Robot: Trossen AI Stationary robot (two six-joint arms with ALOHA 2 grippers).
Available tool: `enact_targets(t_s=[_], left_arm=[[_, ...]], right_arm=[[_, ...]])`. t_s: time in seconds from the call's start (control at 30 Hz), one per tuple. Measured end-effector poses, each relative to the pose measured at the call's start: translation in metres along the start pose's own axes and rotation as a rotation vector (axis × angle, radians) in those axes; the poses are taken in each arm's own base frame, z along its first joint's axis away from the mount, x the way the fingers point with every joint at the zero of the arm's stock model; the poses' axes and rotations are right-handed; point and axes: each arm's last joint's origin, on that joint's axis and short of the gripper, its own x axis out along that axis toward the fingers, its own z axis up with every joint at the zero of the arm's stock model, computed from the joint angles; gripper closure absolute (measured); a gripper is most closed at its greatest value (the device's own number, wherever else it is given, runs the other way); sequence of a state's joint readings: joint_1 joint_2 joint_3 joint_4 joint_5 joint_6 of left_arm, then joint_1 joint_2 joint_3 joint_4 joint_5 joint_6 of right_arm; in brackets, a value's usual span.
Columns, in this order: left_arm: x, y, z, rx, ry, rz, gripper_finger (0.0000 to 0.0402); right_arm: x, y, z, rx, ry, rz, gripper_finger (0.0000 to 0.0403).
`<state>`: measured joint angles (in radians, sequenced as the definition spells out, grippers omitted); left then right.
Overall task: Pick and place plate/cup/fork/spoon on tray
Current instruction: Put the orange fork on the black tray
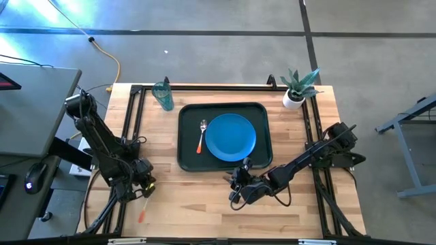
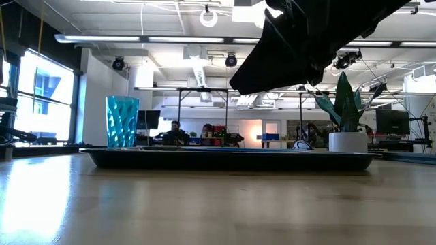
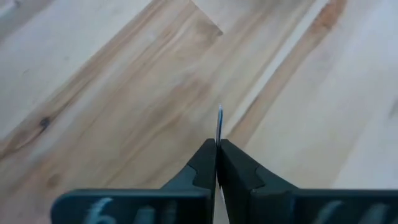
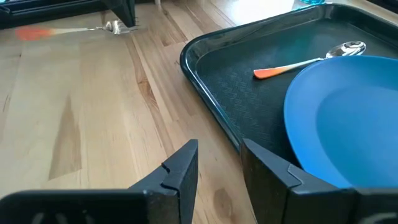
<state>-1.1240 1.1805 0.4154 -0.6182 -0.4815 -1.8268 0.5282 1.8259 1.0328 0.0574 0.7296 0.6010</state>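
The dark green tray [image 1: 187, 160] lies mid-table and holds the blue plate [image 1: 230, 136] and the orange-handled spoon [image 1: 201, 136], both lying flat. The teal cup [image 1: 162, 95] stands upright on the wood by the tray's far left corner. At the near left, my left gripper [image 1: 145, 186] is shut on the fork [image 4: 74, 30]. The fork's orange handle [image 1: 143, 216] points toward the near edge. My right gripper [image 4: 217, 152] hangs open over bare wood just in front of the tray's near rim, with nothing between its fingers. My left gripper pinches the fork's silver metal end between its two fingers, coming slanting down from above. A thin sliver of metal [image 3: 219, 121] sticks out past the fingertips. The tines [image 4: 114, 27] are low at the wood, and the handle stretches away along the table.
A white pot with a green plant [image 1: 294, 97] stands at the far right corner. Black frame rails [image 1: 133, 116] run along the table's left, right and far sides. Bare wood lies between the tray and the near edge.
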Motion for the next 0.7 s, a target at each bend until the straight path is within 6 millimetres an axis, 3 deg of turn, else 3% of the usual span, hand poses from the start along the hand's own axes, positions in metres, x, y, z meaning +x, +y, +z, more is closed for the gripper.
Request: enact_targets(t_s=[0.2, 0.33, 0.5, 0.7], left_arm=[[-0.002, 0.001, 0.003, 0.003, -0.05, -0.013, 0.0399], [-0.015, -0.005, 0.014, -0.001, -0.236, -0.098, 0.04], [-0.034, -0.008, 0.04, -0.026, -0.57, -0.176, 0.04], [-0.036, 0.006, 0.085, 0.022, -0.717, 0.052, 0.0401]], right_arm=[[0.0, 0.0, 0.001, -0.018, -0.005, 0.003, 0.0289], [0.001, 0.0, 0.003, -0.022, -0.026, -0.001, 0.0289], [0.004, -0.002, 0.006, -0.013, -0.029, 0.002, 0.0289], [0.006, -0.003, 0.009, -0.039, -0.043, 0.007, 0.0289]])
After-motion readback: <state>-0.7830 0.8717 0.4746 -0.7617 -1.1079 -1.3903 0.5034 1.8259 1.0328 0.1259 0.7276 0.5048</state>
